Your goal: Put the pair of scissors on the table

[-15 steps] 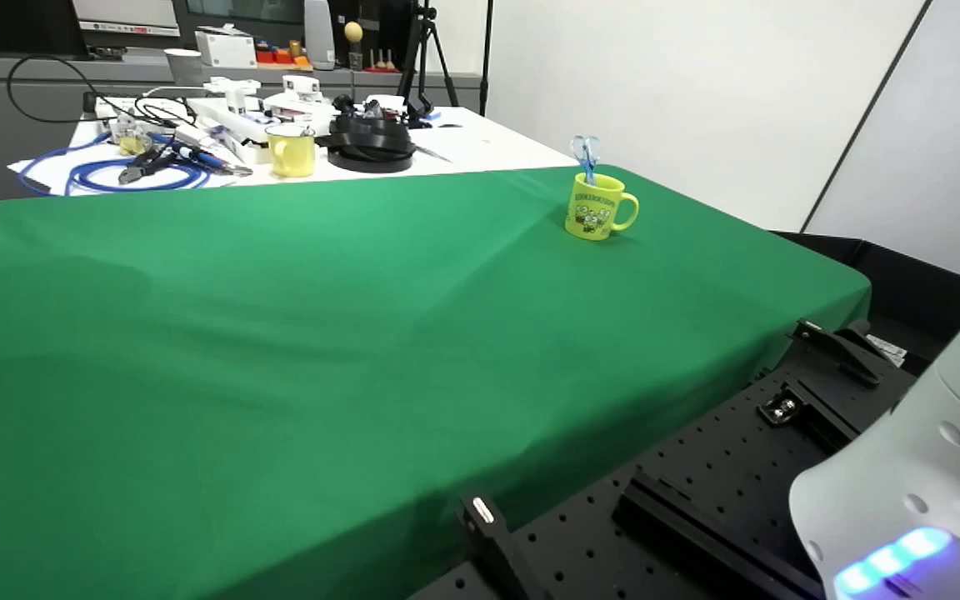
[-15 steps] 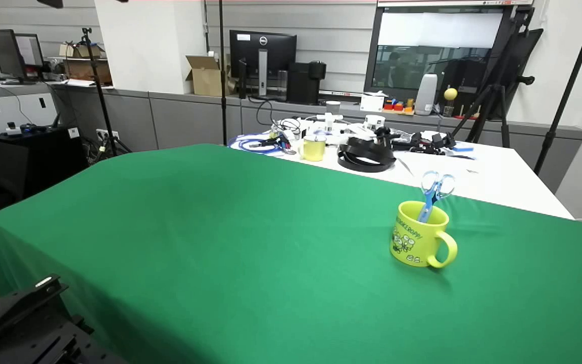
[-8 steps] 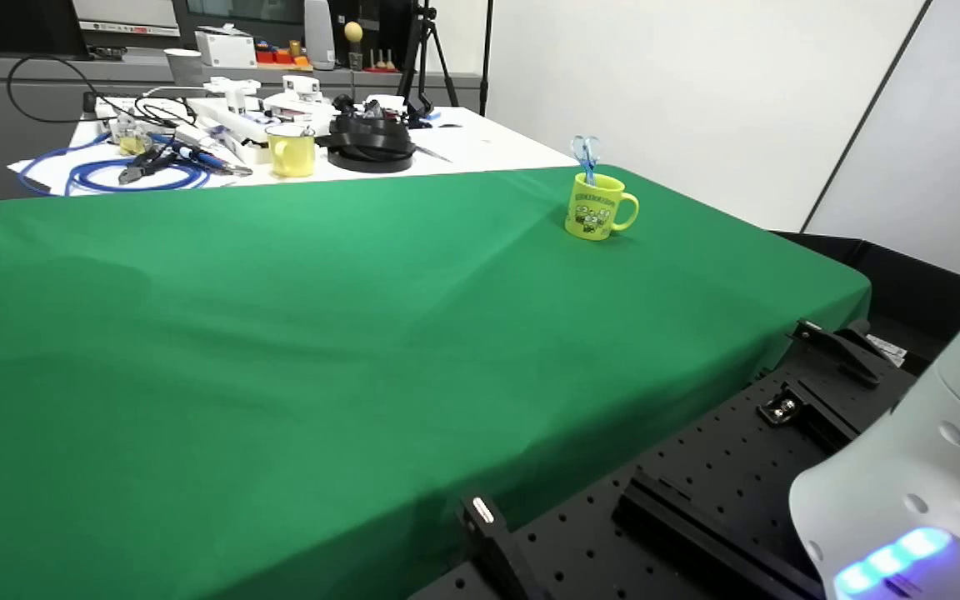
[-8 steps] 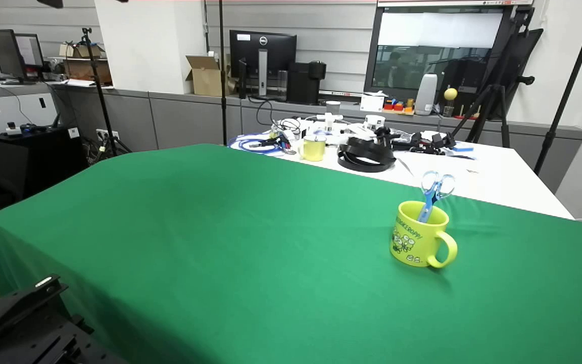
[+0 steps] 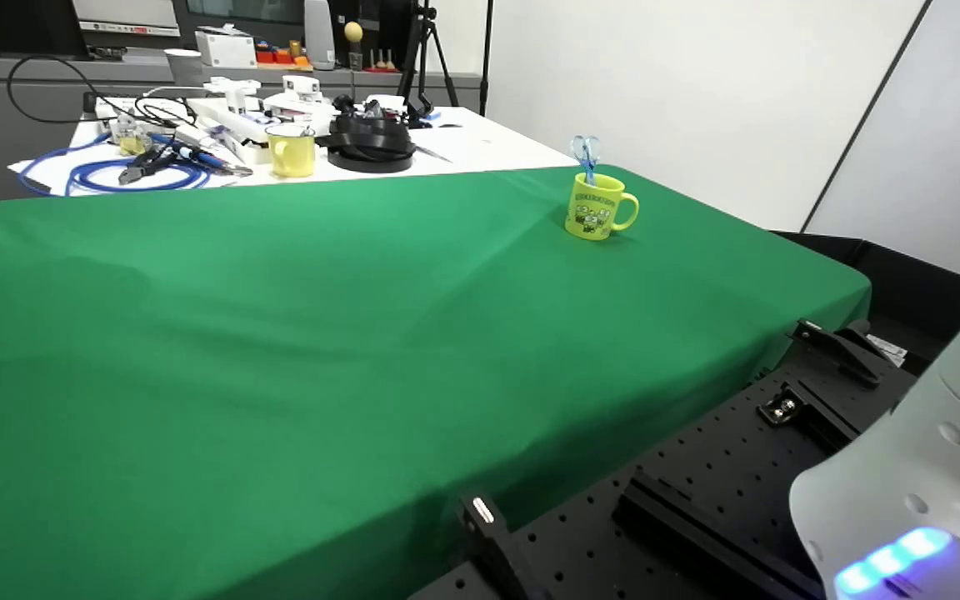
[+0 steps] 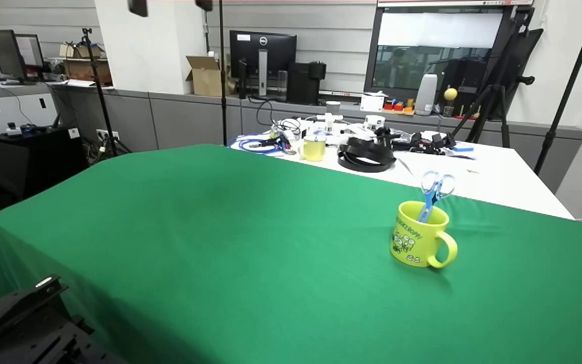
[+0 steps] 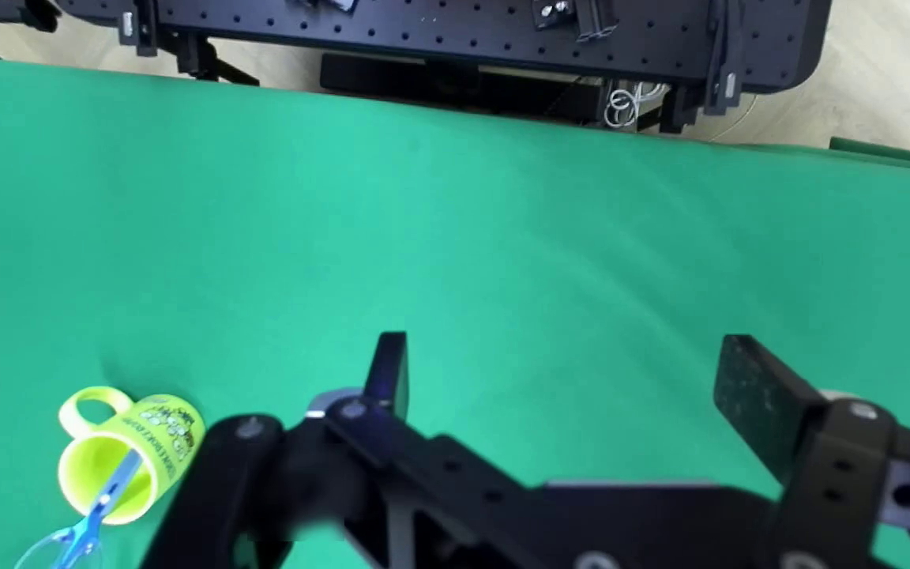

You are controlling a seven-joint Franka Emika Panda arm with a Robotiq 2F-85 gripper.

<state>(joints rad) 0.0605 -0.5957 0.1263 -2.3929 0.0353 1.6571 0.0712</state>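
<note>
The light-blue scissors stand in a yellow-green mug, handles up and blades inside. They show in both exterior views [image 5: 587, 157] [image 6: 429, 199] and at the lower left of the wrist view [image 7: 94, 515]. The mug [image 5: 588, 212] stands upright on the green-clothed table [image 5: 347, 333]; it also shows in an exterior view [image 6: 412, 242] and in the wrist view [image 7: 163, 435]. My gripper [image 7: 564, 371] is open and empty, high above the table and to one side of the mug. Its fingertips [image 6: 171, 5] just enter the top of an exterior view.
A white table [image 5: 480, 146] with cables, black straps [image 6: 367, 154] and a second yellow mug [image 6: 313, 148] adjoins the far edge. A black perforated base plate [image 5: 655, 500] runs along the robot's side of the green table. A black stand pole [image 6: 569, 91] stands behind.
My gripper's fingertips have moved to the right at the top edge of an exterior view. The scissors and mug have not moved.
</note>
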